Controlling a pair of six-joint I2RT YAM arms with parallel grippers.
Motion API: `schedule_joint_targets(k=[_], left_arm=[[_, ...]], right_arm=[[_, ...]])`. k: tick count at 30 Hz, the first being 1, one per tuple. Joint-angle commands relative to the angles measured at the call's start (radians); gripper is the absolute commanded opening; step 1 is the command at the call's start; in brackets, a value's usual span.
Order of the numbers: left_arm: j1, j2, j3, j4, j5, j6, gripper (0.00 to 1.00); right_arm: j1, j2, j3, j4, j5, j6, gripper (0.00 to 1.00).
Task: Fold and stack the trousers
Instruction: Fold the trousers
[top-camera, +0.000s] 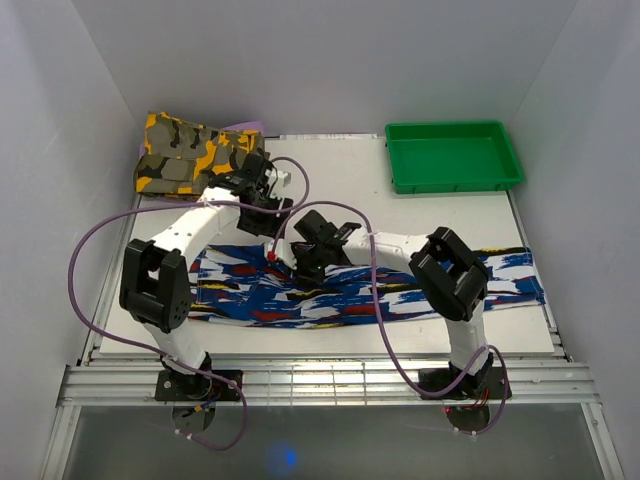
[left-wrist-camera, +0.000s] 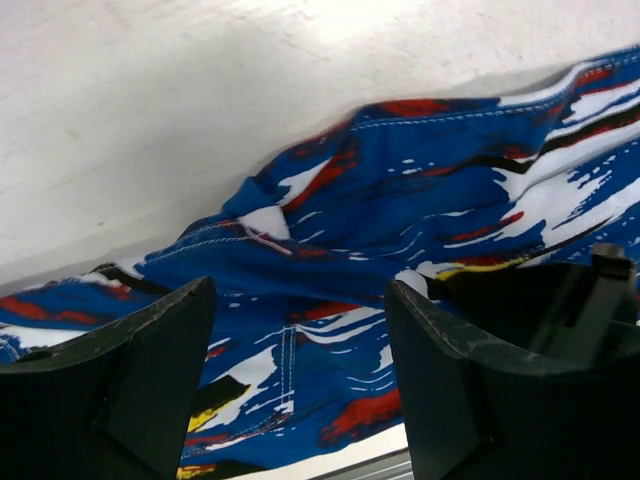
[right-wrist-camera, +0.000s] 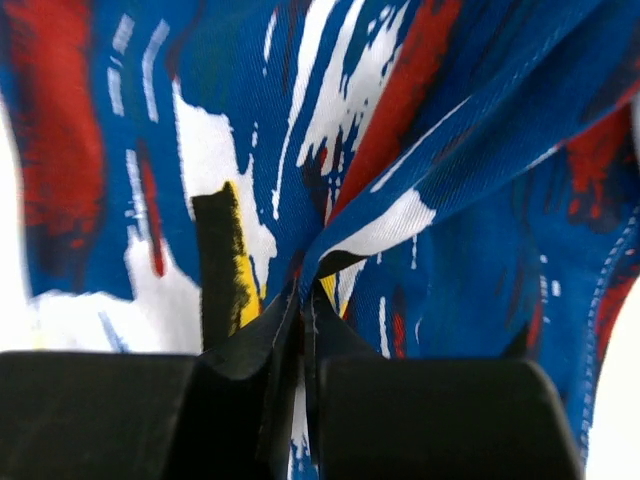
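Right wrist view — the right gripper (right-wrist-camera: 303, 312) pinches a ridge of the trousers (right-wrist-camera: 470, 190) — the left gripper (left-wrist-camera: 300, 305) hovers agape above them.

Near side of table (top-camera: 420, 215): trousers (top-camera: 330, 300); far left: folded garment (top-camera: 190, 152); far right: tray (top-camera: 450, 155).

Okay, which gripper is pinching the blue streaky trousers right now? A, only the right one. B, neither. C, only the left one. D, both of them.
A: the right wrist view shows the right gripper shut on a raised fold of the trousers, while the left gripper stands open over the cloth with nothing between its fingers.
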Motion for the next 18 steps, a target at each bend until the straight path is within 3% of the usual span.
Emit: schedule_joint_targets(k=[1, 6, 14, 18], left_arm=[[-0.066, -0.072, -0.05, -0.004, -0.093, -0.014, 0.79], [-0.115, -0.018, -0.062, -0.004, -0.177, -0.012, 0.77], [-0.143, 0.094, -0.036, 0.0, -0.323, 0.005, 0.63], [-0.143, 0.143, -0.012, 0.0, -0.362, 0.015, 0.62]], right_arm=[[0.015, -0.018, -0.057, 0.13, 0.171, -0.015, 0.08], [0.05, -0.024, -0.126, 0.228, 0.243, -0.026, 0.08], [0.072, -0.024, -0.171, 0.269, 0.292, -0.052, 0.08], [0.083, -0.033, -0.203, 0.288, 0.304, -0.066, 0.08]])
